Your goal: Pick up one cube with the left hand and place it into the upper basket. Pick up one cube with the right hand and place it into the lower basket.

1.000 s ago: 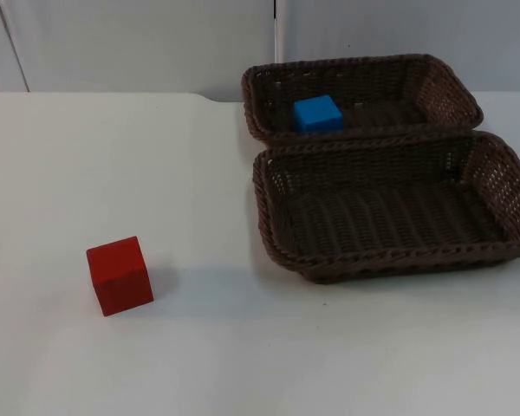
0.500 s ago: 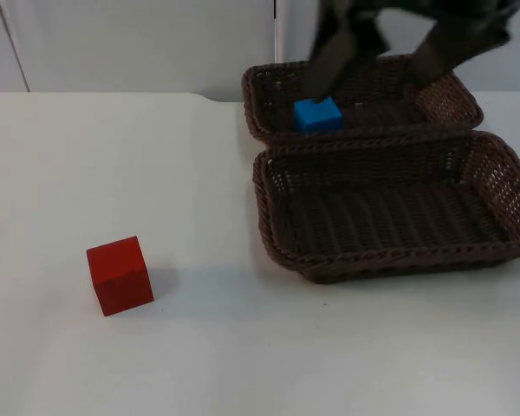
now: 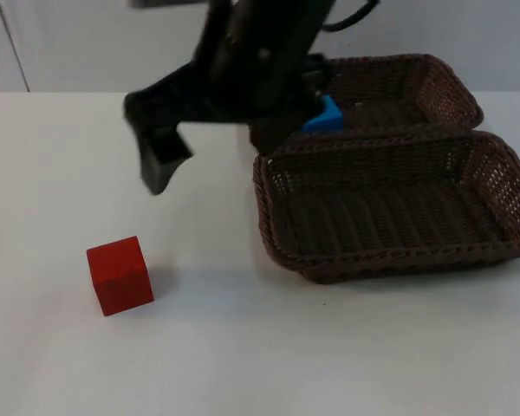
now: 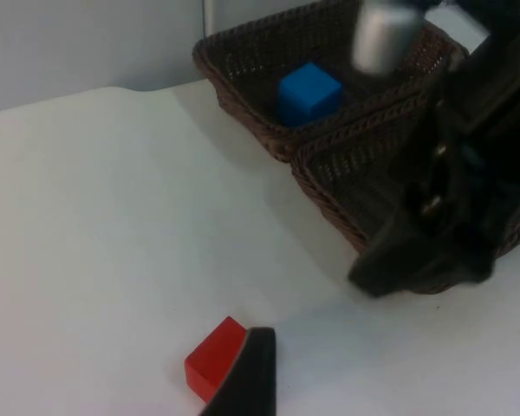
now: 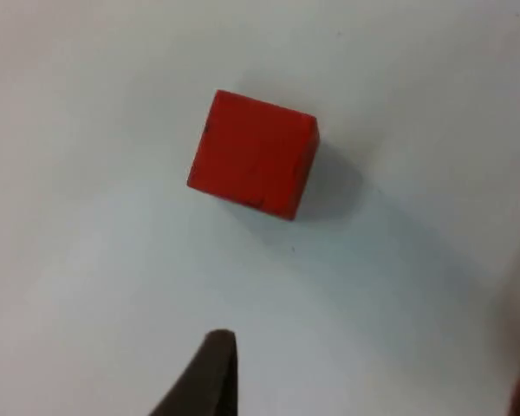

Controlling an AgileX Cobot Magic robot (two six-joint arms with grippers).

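A: Top view first. Where's the red cube (image 3: 120, 275)?
B: On the table (image 3: 61, 173), at about 8 o'clock, with nothing touching it.
A: And the right gripper (image 3: 210, 143)?
B: It hangs at 1 o'clock from the red cube, well apart. Fingers are spread wide and hold nothing.
A: Blue cube (image 3: 328, 113)?
B: Inside the upper basket (image 3: 433, 82), at the table's 1 o'clock, partly behind the right arm (image 3: 260, 52). The lower basket (image 3: 390, 256) sits at its 6 o'clock, rims touching.
A: Left gripper (image 4: 247, 381)?
B: It waits out by 10 o'clock.

No writing, label, brand or number can be read anywhere – cubes, baskets and table are all plain
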